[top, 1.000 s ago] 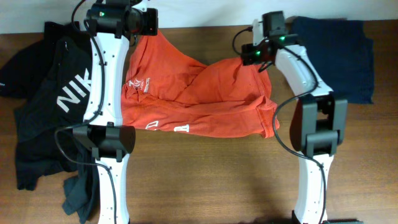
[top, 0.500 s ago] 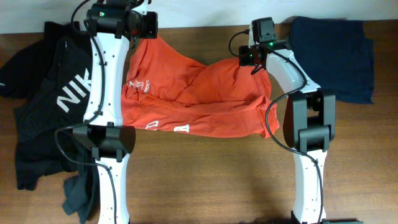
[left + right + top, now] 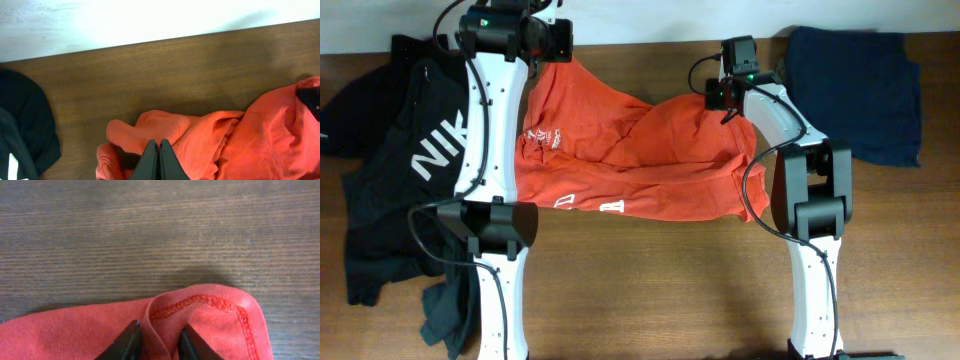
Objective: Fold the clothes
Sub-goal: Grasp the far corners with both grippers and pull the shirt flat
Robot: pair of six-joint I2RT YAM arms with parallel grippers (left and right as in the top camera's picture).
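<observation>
An orange shirt (image 3: 640,150) lies crumpled across the middle of the wooden table (image 3: 660,290). My left gripper (image 3: 563,50) is at its far left corner. In the left wrist view the jaws (image 3: 160,146) are shut on a bunched fold of the orange shirt (image 3: 260,140). My right gripper (image 3: 717,97) is at the shirt's far right corner. In the right wrist view its fingers (image 3: 159,332) are closing on a hemmed fold of the orange shirt (image 3: 215,325), low over the table.
A black shirt with white letters (image 3: 410,150) lies at the left, partly under the left arm. A dark grey garment (image 3: 445,310) lies at the front left. A folded navy garment (image 3: 860,90) lies at the far right. The table's far edge (image 3: 150,42) is close.
My right gripper has moved down to the shirt's corner and is closing on it. The left arm has not moved.
</observation>
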